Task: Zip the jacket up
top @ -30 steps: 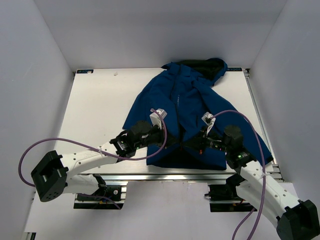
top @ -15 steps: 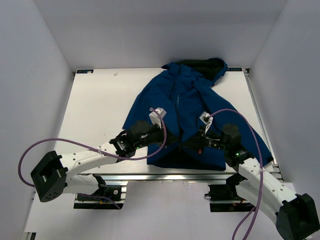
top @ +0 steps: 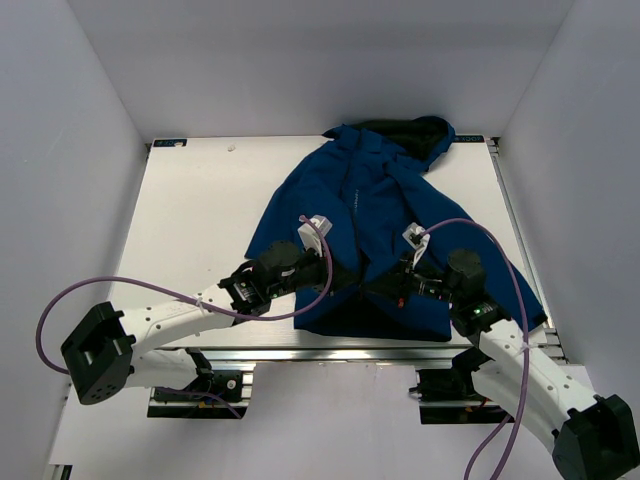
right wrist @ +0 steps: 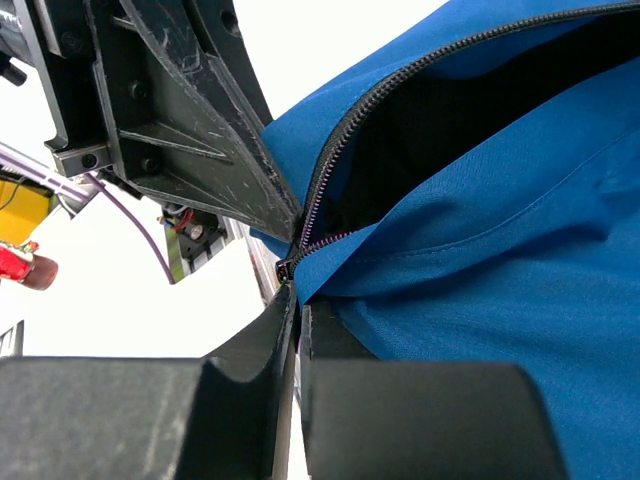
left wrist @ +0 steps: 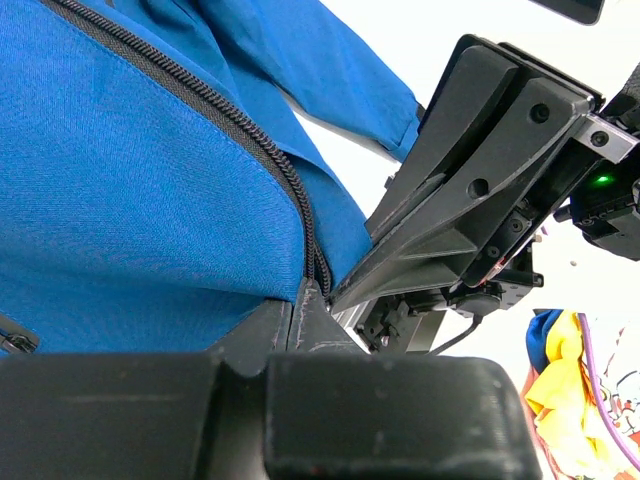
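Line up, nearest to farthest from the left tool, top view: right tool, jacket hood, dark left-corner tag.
1. Right tool: beside it, on the near hem of the royal-blue fabric jacket.
2. Black-lined hood: far edge.
3. Small dark tag: far-left corner.

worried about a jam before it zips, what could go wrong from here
The left gripper and right gripper are shut on the hem of the jacket, tip to tip, so they could bump when one moves. The zipper gapes above the pinch, with fabric folded beside the teeth, which might snag.
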Controlling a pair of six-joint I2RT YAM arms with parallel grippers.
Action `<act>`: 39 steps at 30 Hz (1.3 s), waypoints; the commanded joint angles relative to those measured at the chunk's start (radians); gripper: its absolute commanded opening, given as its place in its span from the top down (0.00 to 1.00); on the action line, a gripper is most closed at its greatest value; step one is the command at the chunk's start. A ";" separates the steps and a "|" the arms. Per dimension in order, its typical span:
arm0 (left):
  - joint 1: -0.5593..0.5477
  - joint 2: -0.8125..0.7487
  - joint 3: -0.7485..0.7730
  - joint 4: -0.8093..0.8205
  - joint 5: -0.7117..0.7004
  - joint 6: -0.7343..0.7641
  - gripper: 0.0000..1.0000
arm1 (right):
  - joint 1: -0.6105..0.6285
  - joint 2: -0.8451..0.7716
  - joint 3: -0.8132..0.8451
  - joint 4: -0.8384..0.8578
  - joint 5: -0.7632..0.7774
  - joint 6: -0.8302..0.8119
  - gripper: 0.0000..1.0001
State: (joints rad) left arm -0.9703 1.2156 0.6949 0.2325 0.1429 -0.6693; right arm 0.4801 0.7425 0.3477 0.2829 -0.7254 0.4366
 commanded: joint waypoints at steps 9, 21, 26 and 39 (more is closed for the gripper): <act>0.002 -0.047 -0.015 0.036 0.024 0.010 1.00 | 0.006 0.001 0.022 -0.034 0.030 -0.033 1.00; 0.002 -0.031 -0.014 0.042 0.030 0.007 1.00 | 0.005 -0.009 0.020 0.007 -0.019 -0.024 1.00; 0.002 -0.016 -0.008 0.048 0.046 0.005 1.00 | 0.006 0.001 0.023 0.013 -0.034 -0.021 1.00; 0.002 -0.005 -0.005 0.056 0.055 0.002 1.00 | 0.005 -0.003 0.025 0.047 -0.034 -0.004 1.00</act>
State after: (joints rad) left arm -0.9695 1.2110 0.6781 0.2569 0.1669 -0.6697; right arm 0.4801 0.7460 0.3477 0.2409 -0.7334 0.4164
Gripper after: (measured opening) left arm 0.015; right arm 0.022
